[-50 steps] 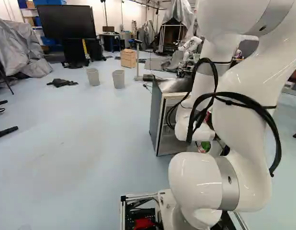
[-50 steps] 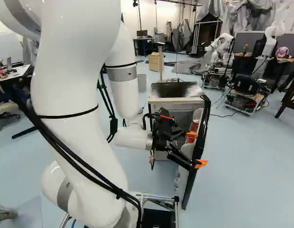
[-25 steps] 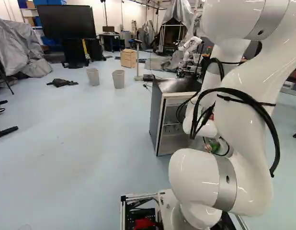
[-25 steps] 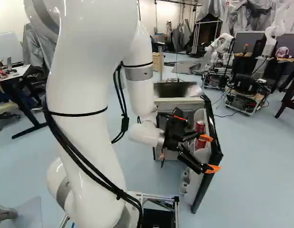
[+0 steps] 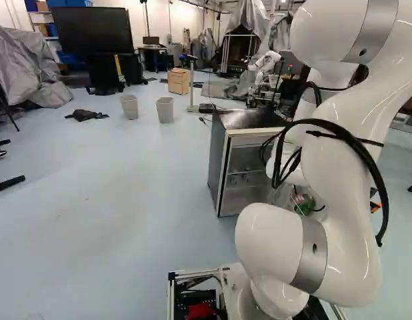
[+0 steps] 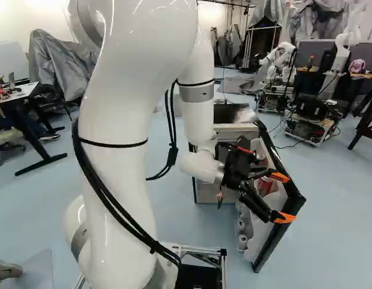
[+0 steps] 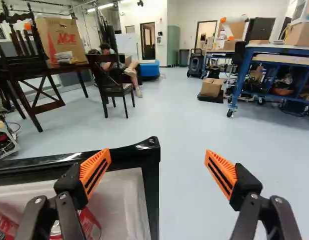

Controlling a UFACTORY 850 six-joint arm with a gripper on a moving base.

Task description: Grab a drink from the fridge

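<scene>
In the right base view my gripper [image 6: 282, 197] is at the fridge door [image 6: 281, 232], fingers wide apart. The door hangs open from the fridge [image 5: 243, 167], its shelves facing my arm. A red can [image 6: 266, 184] stands in a door shelf behind the fingers. In the wrist view the gripper [image 7: 158, 169] is open: one finger is over the door's inner side, the other beyond its free edge, and the black door corner [image 7: 152, 145] lies between them. Red cans [image 7: 89, 224] show in the shelf beside one finger. Whether a finger touches the door, I cannot tell.
Two grey bins [image 5: 165, 110] and a wooden drawer unit [image 5: 179, 81] stand beyond the fridge. Another robot [image 6: 309, 117] is at the far right. A dark chair [image 7: 114, 85] and a blue workbench [image 7: 274, 55] stand past the door.
The fridge door has swung wider open, towards the right of the right base view. My arm and open gripper have moved the same way along with it. The base has stayed put.
</scene>
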